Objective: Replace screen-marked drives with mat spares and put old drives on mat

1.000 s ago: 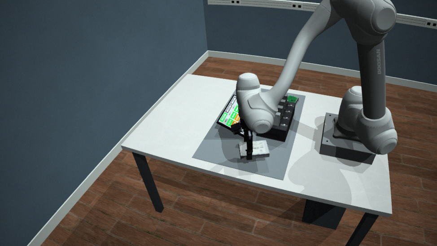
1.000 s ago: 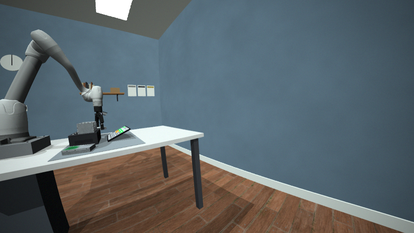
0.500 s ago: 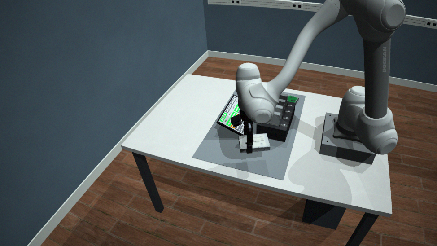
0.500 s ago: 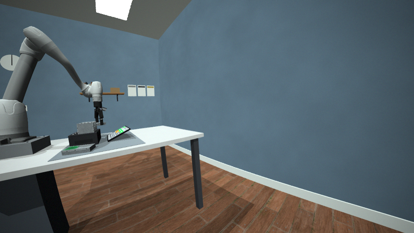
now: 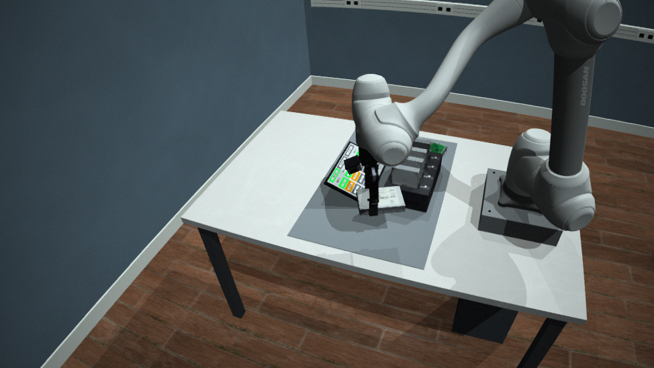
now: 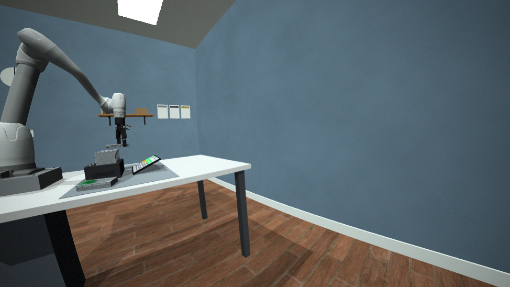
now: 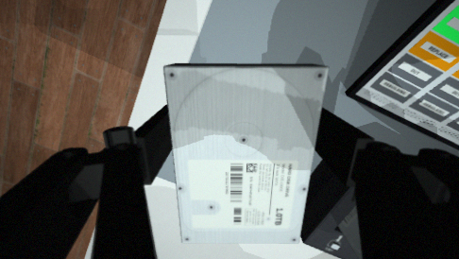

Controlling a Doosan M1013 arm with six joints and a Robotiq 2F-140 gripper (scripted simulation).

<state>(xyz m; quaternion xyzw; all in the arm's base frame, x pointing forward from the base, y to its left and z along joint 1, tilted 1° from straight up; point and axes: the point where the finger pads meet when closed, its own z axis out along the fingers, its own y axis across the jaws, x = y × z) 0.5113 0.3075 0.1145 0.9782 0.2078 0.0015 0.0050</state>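
A drive [image 5: 389, 197] [image 6: 113, 145] [image 7: 243, 142] is held between the fingers [image 5: 372, 197] [image 6: 121, 144], which are clamped on its two long edges. It is lying flat in the grip, with its labelled face turned up toward the wrist, and "1.0TB" can be read on the label. The drive is raised off the mat [image 5: 365, 233] [image 6: 167, 174] [image 7: 246, 28], with its shadow cast below the fingers.

Just beside the fingers, and lower, the black dock [image 5: 415, 201] [image 6: 103, 172] [image 7: 331, 232] is placed on the mat, with a row of drives [image 5: 405, 175] [image 6: 106, 156] stood upright in it. On another side of the fingers, the tilted screen [image 5: 344, 176] [image 6: 147, 165] [image 7: 416, 77] is seen, lit in green, orange and white; "REPLACE" is shown on an orange tile.

Beyond the dock from the fingers, another drive [image 5: 437, 148] [image 6: 96, 184] is laid flat on the mat, its green board facing up. The mat is carried by the white worktop [image 5: 246, 174] [image 6: 210, 163] [image 7: 177, 47]. Farther from the fingers, the arm's base [image 5: 516, 228] [image 6: 51, 180] is mounted on the same worktop.
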